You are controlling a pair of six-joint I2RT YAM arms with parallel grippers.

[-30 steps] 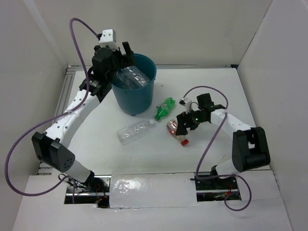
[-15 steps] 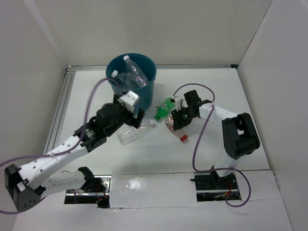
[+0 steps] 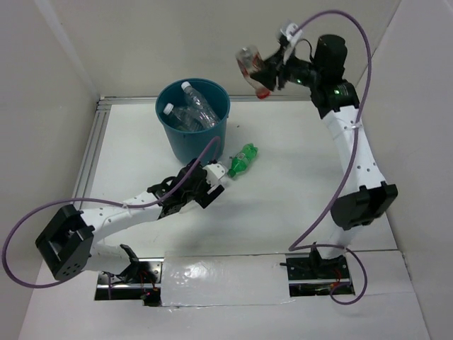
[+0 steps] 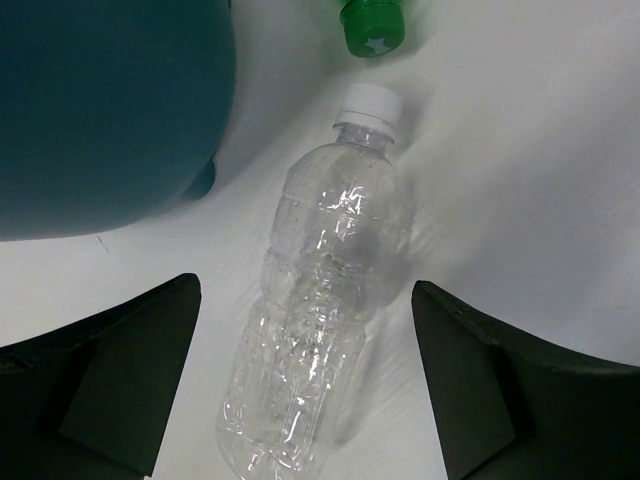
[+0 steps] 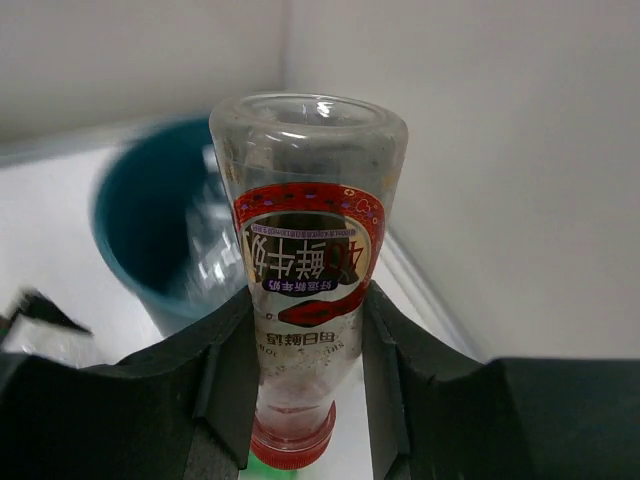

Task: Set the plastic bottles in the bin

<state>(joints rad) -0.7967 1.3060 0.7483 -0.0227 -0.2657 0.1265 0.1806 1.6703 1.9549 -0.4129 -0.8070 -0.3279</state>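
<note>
My right gripper (image 3: 267, 72) is raised high, to the right of the dark teal bin (image 3: 185, 145), and is shut on the red-labelled bottle (image 3: 249, 62). In the right wrist view both pads clamp this bottle (image 5: 305, 260) near its red cap, with the bin (image 5: 140, 215) below and beyond. My left gripper (image 4: 305, 390) is open and low over the table. A clear crinkled bottle (image 4: 320, 320) with a white cap lies between its fingers (image 4: 125, 385), untouched. A green bottle (image 3: 243, 159) lies just beyond. Clear bottles (image 3: 195, 108) sit inside the bin.
The bin's wall (image 4: 100, 110) stands close behind the left gripper. White walls enclose the table at the back and on both sides. A metal rail (image 3: 92, 152) runs along the table's left edge.
The right gripper shut on the red-labelled bottle and lifted it from the table up toward the back wall. The left arm came down from the bin to the clear bottle.
</note>
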